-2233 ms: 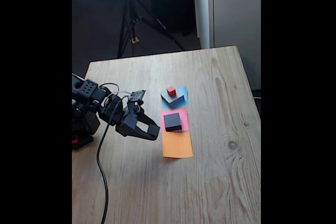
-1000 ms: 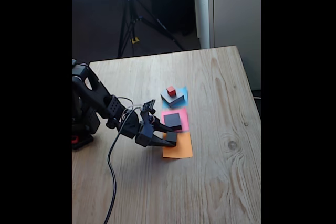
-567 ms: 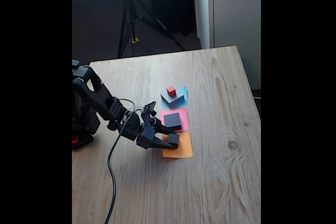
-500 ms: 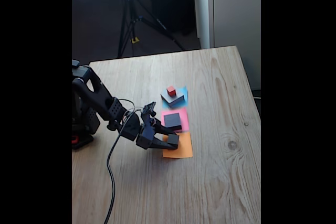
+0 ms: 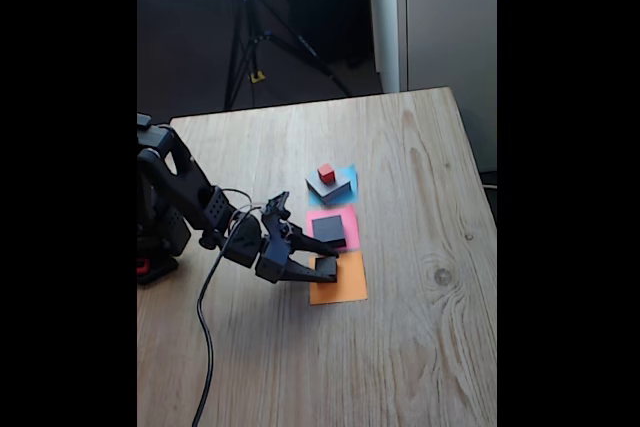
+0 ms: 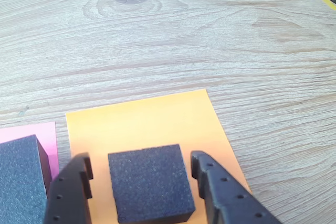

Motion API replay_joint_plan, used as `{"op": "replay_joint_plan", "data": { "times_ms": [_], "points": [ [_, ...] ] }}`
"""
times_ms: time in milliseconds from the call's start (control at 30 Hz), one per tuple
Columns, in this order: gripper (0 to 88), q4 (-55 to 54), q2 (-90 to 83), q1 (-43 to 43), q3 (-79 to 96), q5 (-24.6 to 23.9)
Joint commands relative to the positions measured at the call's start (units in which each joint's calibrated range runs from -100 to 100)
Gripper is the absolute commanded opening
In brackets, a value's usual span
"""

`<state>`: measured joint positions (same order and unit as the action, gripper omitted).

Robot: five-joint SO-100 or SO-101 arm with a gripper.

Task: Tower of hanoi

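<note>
- The arm (image 5: 190, 192) is seen stretched low from the left edge of the fixed view toward centre.
- The gripper (image 6: 142, 184) is held at the wrist view's bottom edge, jaws parted.

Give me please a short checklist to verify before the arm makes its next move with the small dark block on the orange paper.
1. Small dark grey block rests on the orange paper: ok.
2. Gripper is centred around the block, one finger on each side: ok.
3. Fingers are clear of the block: ok in the wrist view, a narrow gap shows on both sides, so the gripper is open.
4. Medium black block on the pink paper is out of the way: probably ok, but it is close beside one finger.
5. Red cube sits on the grey block on the blue paper: ok.
6. Block lies flat on the paper: ok.
</note>
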<state>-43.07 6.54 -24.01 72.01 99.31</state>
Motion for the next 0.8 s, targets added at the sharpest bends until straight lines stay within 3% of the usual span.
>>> {"op": "replay_joint_plan", "data": {
  "times_ms": [0, 167, 433, 667, 767],
  "points": [
    [23.9, -1.4, -0.2, -0.4, 0.0, 0.7],
    [26.7, -0.2, -2.8, 0.1, -0.2, 0.7],
    [25.2, 12.6, -16.5, 1.6, 0.2, 0.7],
    [14.1, 21.3, -24.9, 4.0, -1.4, 0.7],
    [0.3, 27.3, -29.7, 5.8, -2.7, 0.7]
  ]
}}
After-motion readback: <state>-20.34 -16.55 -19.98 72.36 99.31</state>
